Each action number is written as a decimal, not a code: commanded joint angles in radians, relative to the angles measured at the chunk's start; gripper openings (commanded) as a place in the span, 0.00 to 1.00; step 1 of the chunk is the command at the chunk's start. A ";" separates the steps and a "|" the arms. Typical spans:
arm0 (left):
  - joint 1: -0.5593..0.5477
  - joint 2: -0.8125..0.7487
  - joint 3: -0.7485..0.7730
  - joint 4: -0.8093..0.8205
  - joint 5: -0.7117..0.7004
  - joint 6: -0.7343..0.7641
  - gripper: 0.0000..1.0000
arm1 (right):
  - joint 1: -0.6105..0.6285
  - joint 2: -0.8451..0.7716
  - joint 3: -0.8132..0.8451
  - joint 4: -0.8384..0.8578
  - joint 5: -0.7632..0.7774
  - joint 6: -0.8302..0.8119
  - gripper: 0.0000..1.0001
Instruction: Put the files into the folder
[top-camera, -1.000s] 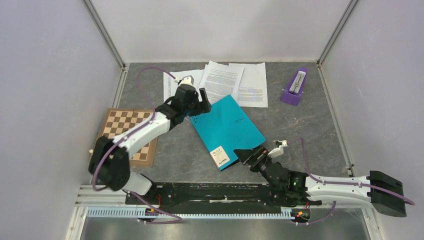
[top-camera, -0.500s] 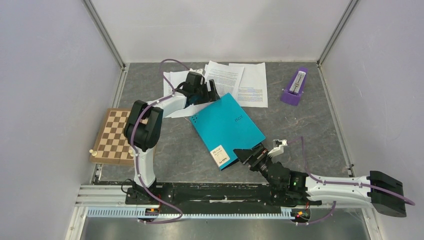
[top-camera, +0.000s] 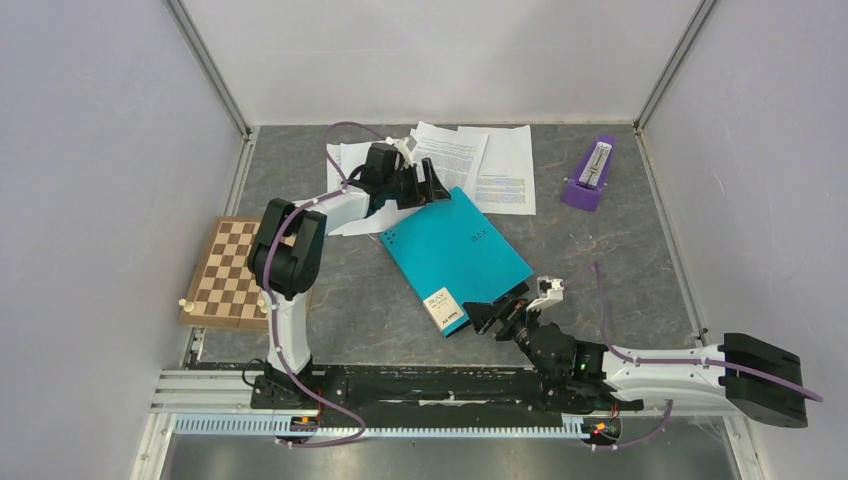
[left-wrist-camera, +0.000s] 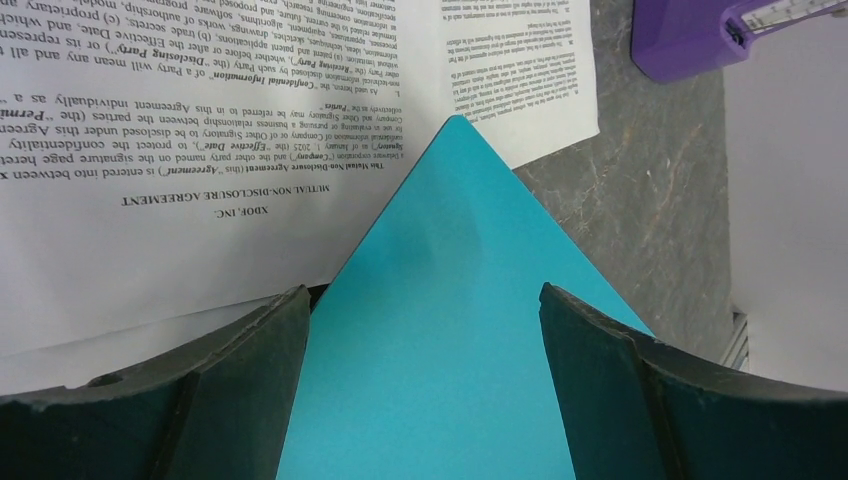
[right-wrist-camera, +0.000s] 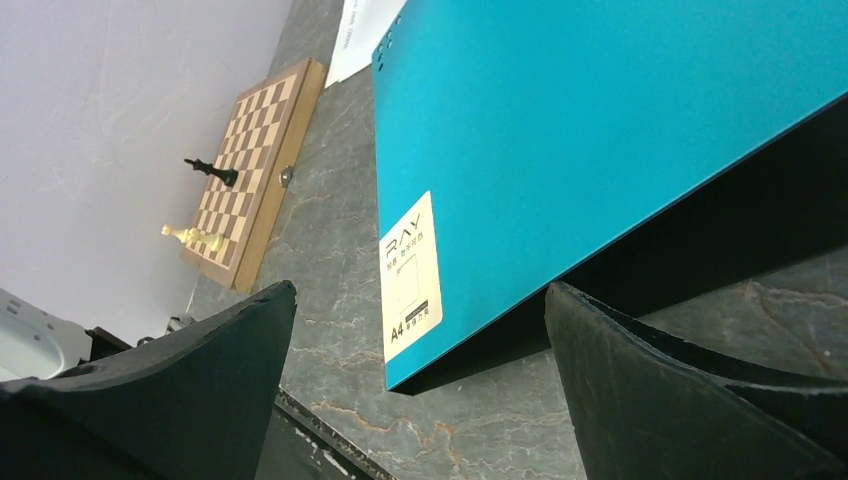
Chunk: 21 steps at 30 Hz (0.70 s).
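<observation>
Two arms work at opposite corners of the folder (top-camera: 455, 245), which lies shut, teal cover up, on the grey table (top-camera: 620, 260). Left gripper (top-camera: 432, 188): jaws spread wide and grasping nothing, with the folder's far corner pointing straight ahead between the fingers (left-wrist-camera: 240, 370) in the left wrist view; whether the fingers touch the cover cannot be told. Just beyond that corner lie the files (top-camera: 500, 165), several white sheets of dense black print fanned out loosely, and the folder's tip overlaps them. One sheet, headed as an agreement, reaches back alongside one finger. Further ahead of this gripper stands a purple object (top-camera: 590, 175), well apart from the papers. Right gripper (top-camera: 495, 315): likewise released, jaws fully apart and empty, low over the table at the folder's near corner. Seen from the right wrist, the corner bearing the small white label (right-wrist-camera: 410, 275) sits ahead between the two fingers (right-wrist-camera: 200, 390), and a dark band shows beneath the cover's edge — shadow or black lining, it cannot be told which. Beyond the label corner, off to one side of this gripper, lies a chessboard (top-camera: 235, 270) carrying a black piece (right-wrist-camera: 212, 172) and a pale piece (right-wrist-camera: 188, 236) — the left arm passes over its edge.
</observation>
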 joint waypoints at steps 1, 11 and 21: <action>0.008 -0.029 -0.019 0.066 0.147 -0.059 0.90 | -0.007 0.005 -0.018 0.157 0.040 -0.120 0.98; 0.011 -0.080 -0.050 0.162 0.252 -0.157 0.90 | -0.025 0.017 -0.018 0.293 0.003 -0.175 0.98; 0.011 -0.167 -0.096 0.205 0.294 -0.203 0.90 | -0.036 0.078 0.112 0.208 0.013 -0.218 0.99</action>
